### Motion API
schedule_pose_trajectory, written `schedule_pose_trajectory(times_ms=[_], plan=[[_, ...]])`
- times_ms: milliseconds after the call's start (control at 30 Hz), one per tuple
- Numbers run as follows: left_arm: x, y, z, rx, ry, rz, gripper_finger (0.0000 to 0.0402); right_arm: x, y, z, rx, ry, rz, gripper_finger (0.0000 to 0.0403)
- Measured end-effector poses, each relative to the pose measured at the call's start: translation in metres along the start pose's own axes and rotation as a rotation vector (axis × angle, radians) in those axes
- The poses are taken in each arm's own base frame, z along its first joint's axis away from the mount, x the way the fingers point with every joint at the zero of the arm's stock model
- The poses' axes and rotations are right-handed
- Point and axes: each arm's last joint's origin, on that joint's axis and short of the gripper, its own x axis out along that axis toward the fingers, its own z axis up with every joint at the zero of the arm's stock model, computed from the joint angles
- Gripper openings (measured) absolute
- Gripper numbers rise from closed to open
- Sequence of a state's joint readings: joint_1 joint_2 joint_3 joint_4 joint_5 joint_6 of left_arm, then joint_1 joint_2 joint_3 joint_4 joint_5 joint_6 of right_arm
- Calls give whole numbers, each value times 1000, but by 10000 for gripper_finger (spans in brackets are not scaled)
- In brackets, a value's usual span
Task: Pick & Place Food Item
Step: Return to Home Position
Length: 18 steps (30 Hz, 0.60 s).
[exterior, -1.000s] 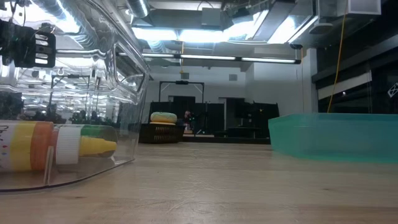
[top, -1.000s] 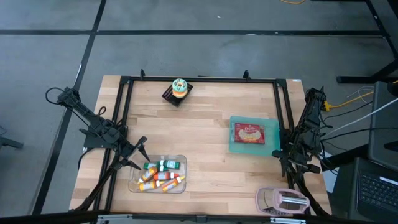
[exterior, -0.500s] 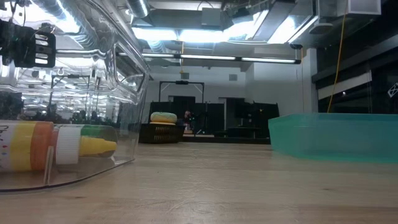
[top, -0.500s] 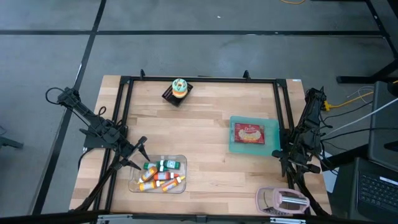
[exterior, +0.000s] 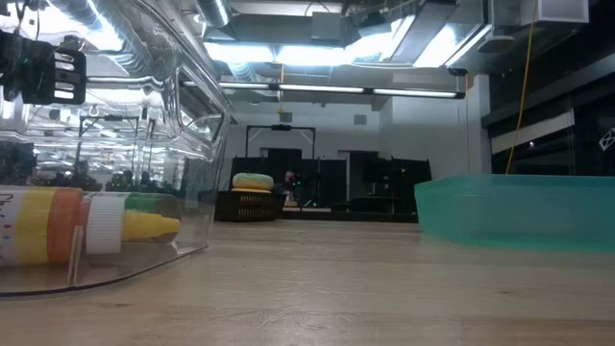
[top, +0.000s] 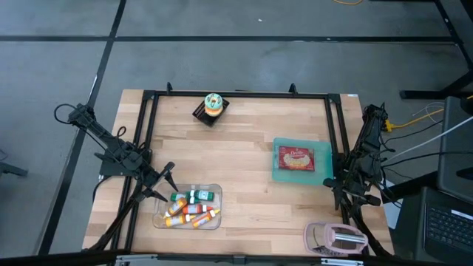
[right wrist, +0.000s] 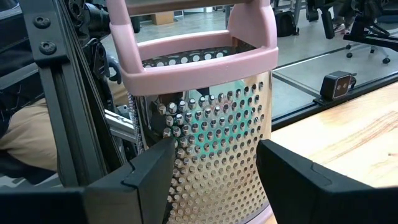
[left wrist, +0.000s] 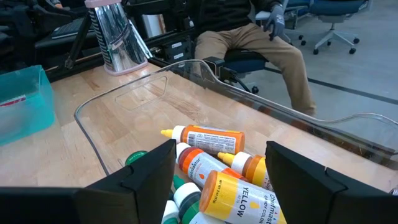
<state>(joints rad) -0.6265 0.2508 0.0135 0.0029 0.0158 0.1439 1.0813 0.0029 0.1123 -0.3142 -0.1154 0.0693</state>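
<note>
In the high view the bin [top: 216, 189] stands on the table [top: 244, 140] in the lower left part of the frame. The bottles [top: 191, 207] lie inside it in a loose heap, with orange, yellow and green colours. In the low view one bottle [exterior: 58, 227] lies on its side behind the clear wall of the bin [exterior: 192, 144].

The left gripper [top: 164, 183] is just beside the upper left corner of the bin. Its jaws stand wide and hold nothing. The left wrist view looks between its fingers [left wrist: 146, 177] down onto the bottles [left wrist: 208, 138]; beyond the table a person [left wrist: 267, 50] sits on a chair.

The right gripper [top: 332, 191] is at the right edge of the table, in the lower right of the frame. Its jaws are also wide and empty. The grater [top: 336, 238], with a pink handle, lies near it at the lower edge; the right wrist view shows this grater [right wrist: 199, 124] past the fingers [right wrist: 152, 168].

A teal tray [top: 279, 176] with a red packet [top: 297, 158] is at the right of centre. A round item [top: 213, 104] is at the top edge of the table.
</note>
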Motion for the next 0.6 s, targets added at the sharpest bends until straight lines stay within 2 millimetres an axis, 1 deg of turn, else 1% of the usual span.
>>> schedule_pose_trajectory(times_ms=[600], plan=[[0, 0, 0, 0, 0, 0, 242, 0, 0, 0, 0, 0, 0, 224]])
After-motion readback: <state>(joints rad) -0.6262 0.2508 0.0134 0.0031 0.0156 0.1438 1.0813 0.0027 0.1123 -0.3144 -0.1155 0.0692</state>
